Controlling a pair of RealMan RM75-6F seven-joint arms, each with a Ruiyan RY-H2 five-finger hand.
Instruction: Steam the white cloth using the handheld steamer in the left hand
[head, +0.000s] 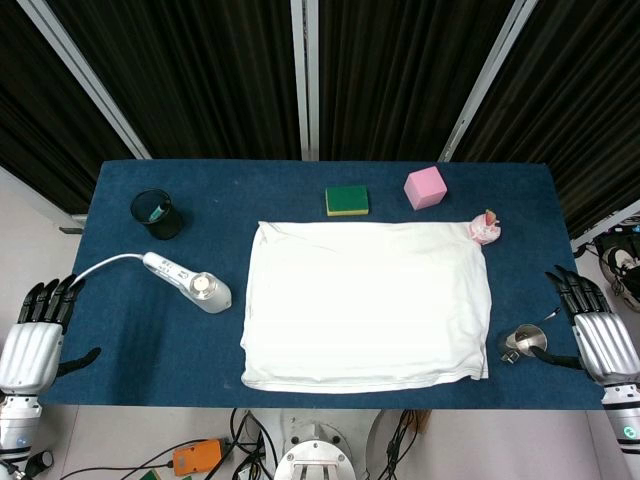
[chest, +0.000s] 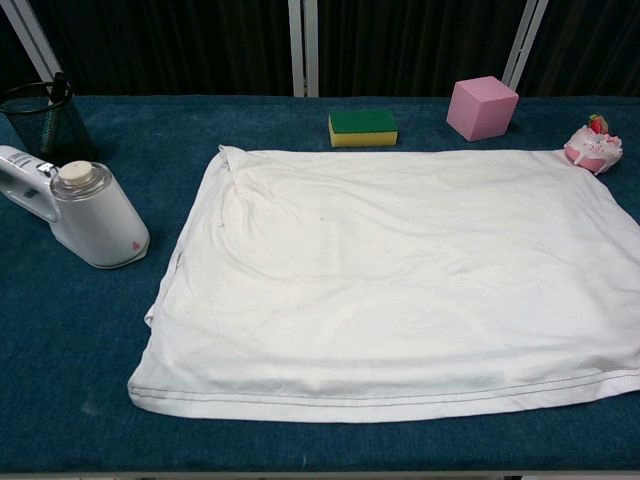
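Note:
The white cloth (head: 368, 304) (chest: 400, 275) lies spread flat on the blue table (head: 120, 300). Left of it rests the white handheld steamer (head: 190, 284) (chest: 85, 210), lying on the table with its cord running off to the left. My left hand (head: 35, 335) hangs at the table's left edge, fingers apart and empty, well apart from the steamer. At the right edge my right hand (head: 595, 330) is also open and empty. Neither hand shows in the chest view.
A black mesh cup (head: 157, 213) (chest: 40, 118) stands at the back left. A green-yellow sponge (head: 347, 200) (chest: 362, 127) and a pink cube (head: 425, 187) (chest: 482, 107) sit behind the cloth. A small pink cake toy (head: 485, 229) (chest: 594, 148) touches its far right corner. A metal cup stands by the right hand.

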